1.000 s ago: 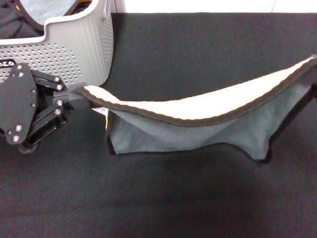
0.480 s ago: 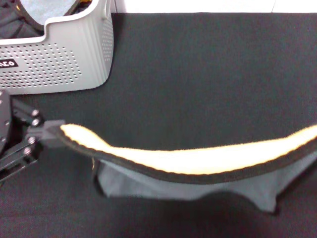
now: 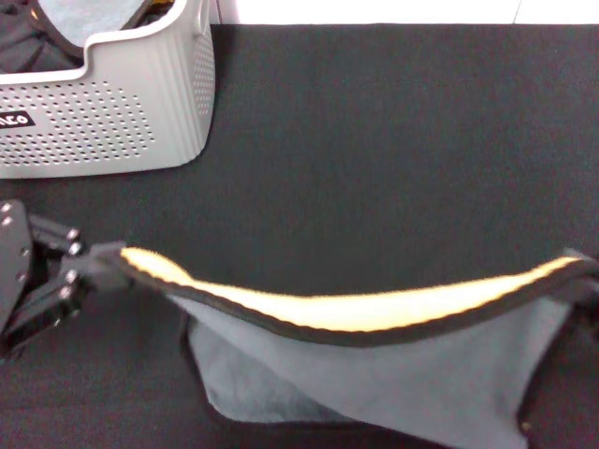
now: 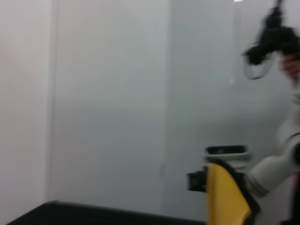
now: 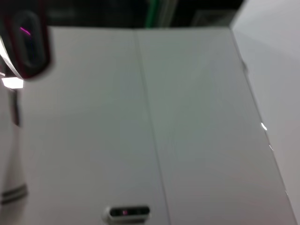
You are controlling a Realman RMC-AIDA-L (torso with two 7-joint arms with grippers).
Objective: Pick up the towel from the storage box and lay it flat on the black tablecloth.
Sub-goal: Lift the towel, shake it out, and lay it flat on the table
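The towel (image 3: 393, 374) hangs stretched between my two grippers over the front of the black tablecloth (image 3: 374, 140). Its yellow-cream side shows along the black-edged upper hem and its grey-teal side faces me, with the lower part sagging to the cloth. My left gripper (image 3: 105, 259) is shut on the towel's left corner. My right gripper (image 3: 590, 281) shows only as a dark bit at the right edge, shut on the right corner. The left wrist view shows the yellow side (image 4: 225, 197). The storage box (image 3: 112, 112) stands at the back left.
Another grey cloth with black edging (image 3: 84, 14) lies inside the box. A white wall edge (image 3: 374, 11) runs behind the tablecloth. The right wrist view shows mostly pale wall panels (image 5: 150, 117).
Both grippers have carried the towel from beside the box toward the front of the tablecloth. The right corner has dropped lower, and more grey-teal cloth now hangs down.
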